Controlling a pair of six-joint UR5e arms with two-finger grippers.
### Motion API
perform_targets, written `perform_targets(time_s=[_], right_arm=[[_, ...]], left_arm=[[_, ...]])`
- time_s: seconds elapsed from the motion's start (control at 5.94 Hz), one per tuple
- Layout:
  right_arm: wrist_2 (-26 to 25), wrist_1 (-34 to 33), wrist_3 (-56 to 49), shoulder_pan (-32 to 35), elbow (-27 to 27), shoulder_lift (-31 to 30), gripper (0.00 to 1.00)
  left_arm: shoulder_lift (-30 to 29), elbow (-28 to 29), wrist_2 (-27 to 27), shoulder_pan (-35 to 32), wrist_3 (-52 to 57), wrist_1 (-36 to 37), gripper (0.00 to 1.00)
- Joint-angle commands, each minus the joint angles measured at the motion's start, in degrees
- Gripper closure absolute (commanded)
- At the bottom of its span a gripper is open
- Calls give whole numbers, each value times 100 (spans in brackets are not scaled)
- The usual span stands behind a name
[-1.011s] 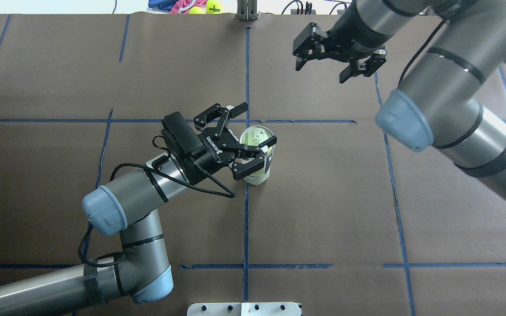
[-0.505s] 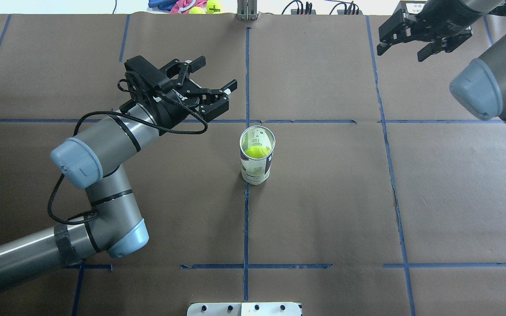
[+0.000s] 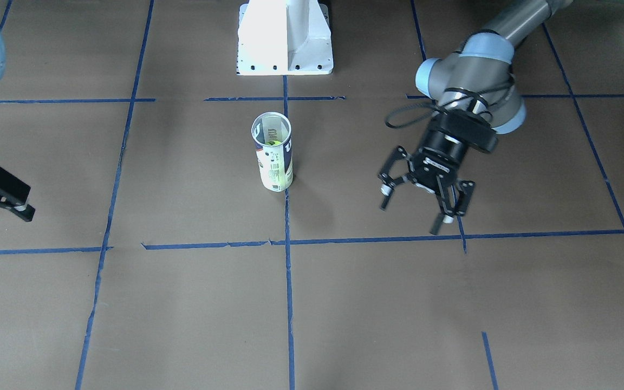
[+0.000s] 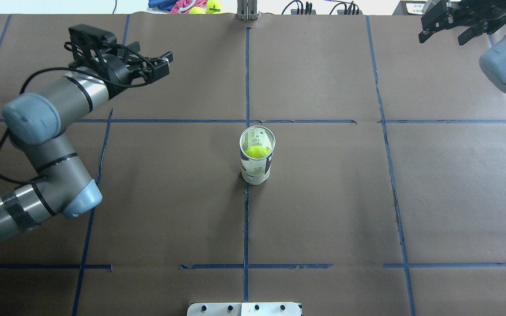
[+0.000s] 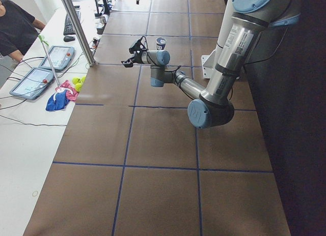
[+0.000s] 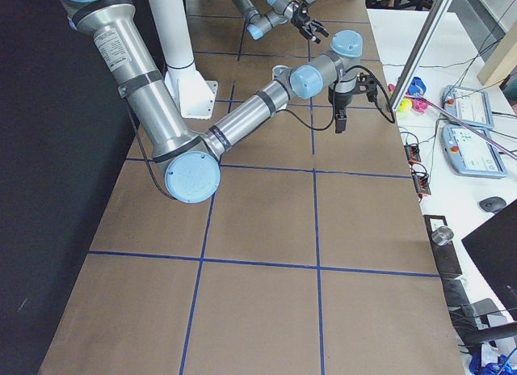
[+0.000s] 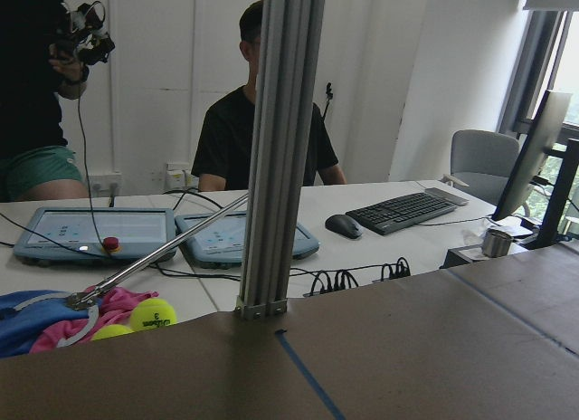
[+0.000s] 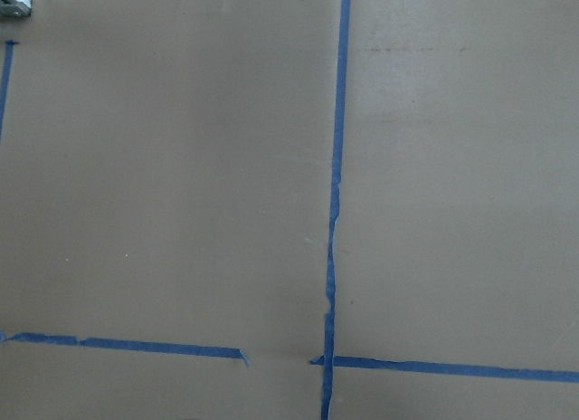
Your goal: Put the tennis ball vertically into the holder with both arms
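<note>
Holder [image 4: 256, 166]: stands upright near centre of the table [image 4: 323, 210], right on the middle blue tape line [image 4: 246, 219]. Open mouth faces up, and you can read the white/navy label on its wall. Nothing touches it.
Tennis ball [image 4: 257, 152]: inside the holder, low down. You see it thru the mouth in the overhead view. In the front view only a yellow-green sliver shows.
L gripper [image 3: 412, 214]: fingers spread wide, holding nothing. It hangs over bare paper, well apart from the holder, tips aimed toward your side of the table.
R gripper [image 4: 445, 35]: fingers apart, empty. It's at the far right corner in the overhead view, well apart from the holder. The front view cuts it off at the frame edge.
Base: white pedestal [image 3: 285, 38] on the robot's side, in line w/ the holder.
L wrist cam: looks past the table edge at your desk. It shows an alu post [image 7: 276, 148], spare balls [image 7: 145, 316] on a pink/blue cloth, a teach pendant [image 7: 90, 232], a keyboard [image 7: 398, 212] and a seated person [image 7: 262, 139].
R wrist cam: just brown paper & blue tape.
</note>
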Motion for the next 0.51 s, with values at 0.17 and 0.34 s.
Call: perform_targets(time_s=[0.17, 0.34], right_arm=[[30, 1263, -290, 558, -1060, -150, 1], [21, 1275, -1049, 803, -1219, -273, 1]], left_arm=[[57, 79, -2664, -1838, -38, 1897, 0], [101, 201, -3306, -2112, 668, 2205, 0]])
